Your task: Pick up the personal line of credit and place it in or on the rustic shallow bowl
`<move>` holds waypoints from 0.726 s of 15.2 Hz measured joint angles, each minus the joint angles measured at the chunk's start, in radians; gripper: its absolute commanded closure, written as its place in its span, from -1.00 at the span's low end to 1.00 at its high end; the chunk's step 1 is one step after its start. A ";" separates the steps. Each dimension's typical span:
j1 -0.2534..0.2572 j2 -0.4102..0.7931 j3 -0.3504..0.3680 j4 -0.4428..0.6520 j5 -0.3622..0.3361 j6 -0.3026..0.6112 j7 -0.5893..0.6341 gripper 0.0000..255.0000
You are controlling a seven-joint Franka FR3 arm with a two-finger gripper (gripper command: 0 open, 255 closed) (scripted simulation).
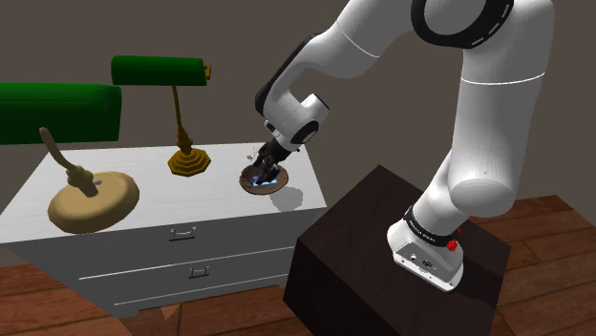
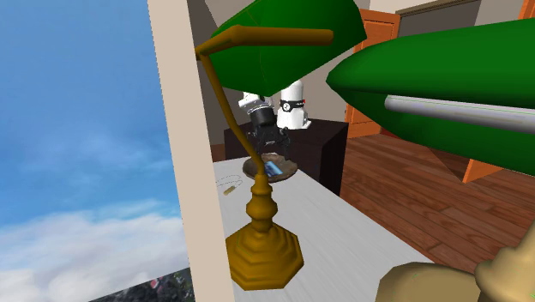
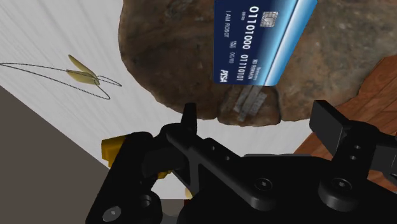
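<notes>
A blue credit card (image 3: 261,41) with white numbers lies on the rough brown shallow bowl (image 3: 165,57), its near end lifted a little. My black gripper (image 3: 257,121) hovers just above it, open, with its fingers apart and the card beyond the tips, touching neither. In the shoulder view the gripper (image 1: 265,164) points down into the bowl (image 1: 277,186) near the right end of the white dresser, and the card (image 1: 267,175) shows as a blue glint. In the second exterior view the card (image 2: 273,168) rests tilted in the bowl (image 2: 290,170) under the gripper (image 2: 261,141).
Two brass desk lamps with green shades (image 1: 158,70) (image 1: 57,110) stand on the white dresser (image 1: 181,243) to the shoulder view's left of the bowl. A thin chain with a leaf pendant (image 3: 83,76) lies beside the bowl. The dark stand (image 1: 401,258) sits close to the dresser's right end.
</notes>
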 measured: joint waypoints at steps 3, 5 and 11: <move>0.000 0.000 0.000 0.000 0.000 0.000 0.000 -1.00; -0.009 -0.052 -0.004 -0.042 -0.038 -0.009 0.034 -1.00; -0.024 -0.156 -0.017 -0.119 -0.136 -0.030 0.120 -1.00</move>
